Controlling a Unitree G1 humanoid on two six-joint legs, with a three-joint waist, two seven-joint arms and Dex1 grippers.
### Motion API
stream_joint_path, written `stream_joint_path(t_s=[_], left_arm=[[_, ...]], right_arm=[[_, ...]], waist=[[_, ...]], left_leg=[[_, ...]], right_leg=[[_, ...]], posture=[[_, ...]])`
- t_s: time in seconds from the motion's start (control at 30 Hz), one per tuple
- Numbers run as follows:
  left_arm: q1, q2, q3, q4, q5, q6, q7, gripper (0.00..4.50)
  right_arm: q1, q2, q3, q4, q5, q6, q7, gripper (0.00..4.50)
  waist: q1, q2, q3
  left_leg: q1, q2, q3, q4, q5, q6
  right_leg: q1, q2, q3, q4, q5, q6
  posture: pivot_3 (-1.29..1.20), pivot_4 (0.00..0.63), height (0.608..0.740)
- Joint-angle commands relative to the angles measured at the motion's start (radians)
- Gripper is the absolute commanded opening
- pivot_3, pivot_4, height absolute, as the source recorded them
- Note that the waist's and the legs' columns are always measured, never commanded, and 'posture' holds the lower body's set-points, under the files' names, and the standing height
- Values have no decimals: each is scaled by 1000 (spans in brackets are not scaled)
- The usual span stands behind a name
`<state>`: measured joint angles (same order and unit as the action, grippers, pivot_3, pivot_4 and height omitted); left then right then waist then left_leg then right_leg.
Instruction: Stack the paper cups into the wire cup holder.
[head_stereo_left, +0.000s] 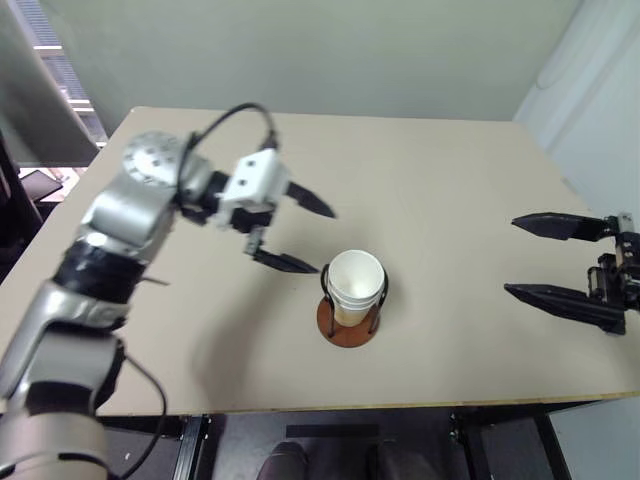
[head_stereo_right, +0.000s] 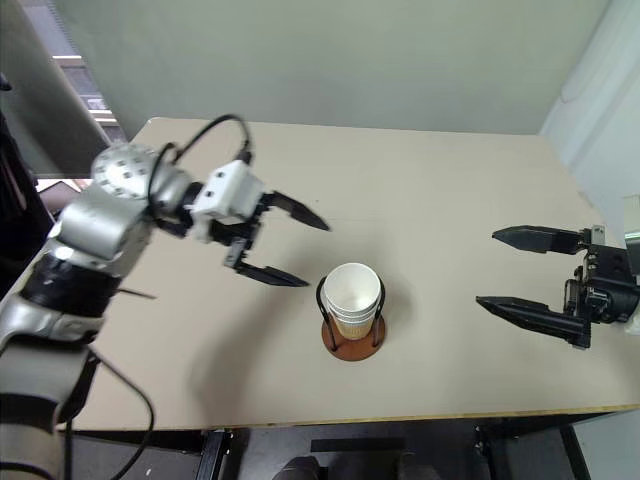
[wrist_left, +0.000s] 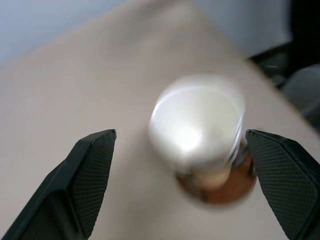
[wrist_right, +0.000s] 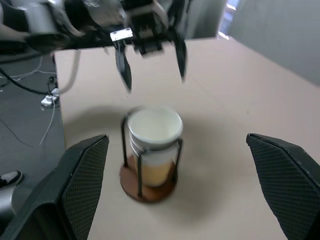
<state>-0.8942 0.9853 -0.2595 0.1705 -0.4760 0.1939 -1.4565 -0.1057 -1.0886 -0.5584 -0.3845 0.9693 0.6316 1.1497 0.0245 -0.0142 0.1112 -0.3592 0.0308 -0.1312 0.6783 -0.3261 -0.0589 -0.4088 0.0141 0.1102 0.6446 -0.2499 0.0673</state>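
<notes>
1. Paper cups (head_stereo_left: 355, 283) nested in wire cup holder (head_stereo_left: 348, 322), mid table (head_stereo_left: 450, 180).
2. Left tool (head_stereo_left: 305, 233) spread wide, empty, just beside holder.
3. Right tool (head_stereo_left: 540, 258) spread wide, empty, well apart from holder.

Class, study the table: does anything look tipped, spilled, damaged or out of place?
Nothing stands out. The paper cups sit nested and upright inside the wire cup holder, which stands flat on the table. The left end effector and right end effector are both open and apart from the stack.
</notes>
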Motion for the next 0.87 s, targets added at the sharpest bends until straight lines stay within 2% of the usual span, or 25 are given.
stream_joint_path(t_s=[0.03, 0.2, 0.33, 0.43, 0.67, 0.87], left_arm=[[148, 106, 187, 2, 2, 61, 78, 4441], [476, 182, 439, -4, -11, 120, 175, 4441], [691, 165, 626, -96, -48, 179, 216, 4441], [797, 145, 715, -128, -47, 209, 246, 4441], [897, 130, 816, -171, -66, 262, 256, 4441], [905, 135, 831, -206, -83, 299, 245, 4441]], right_arm=[[-65, -19, 63, 141, -93, -73, 71, 4500], [-150, -23, 142, 294, -179, -122, 143, 4500], [-192, -15, 188, 379, -230, -141, 179, 4500], [-217, -11, 213, 439, -265, -158, 205, 4500], [-253, -11, 229, 514, -305, -171, 249, 4500], [-254, -8, 226, 525, -318, -174, 266, 4500]], waist=[[-4, 0, 0], [-6, 1, 0], [5, 1, 0], [12, 0, 0], [9, 0, 0], [9, 0, 0]], left_leg=[[0, 0, 0, -1, 0, 0], [2, 3, 0, -4, 0, 0], [2, 3, 0, -5, 0, 0], [3, 3, 0, -4, 0, 0], [8, 0, 3, -5, 0, -1], [11, 0, 8, -5, -1, -2]], right_leg=[[-1, 0, 1, 0, 0, 0], [-2, -2, 2, 1, 0, 0], [-3, -2, 2, 1, 0, -1], [-2, -2, 3, 3, -1, -3], [-1, -2, 4, 9, -3, -10], [-2, -2, 4, 17, -6, -16]], posture=[[0, 150, 740], [0, 150, 740], [0, 150, 740], [0, 150, 740], [0, 150, 740], [0, 150, 740]])
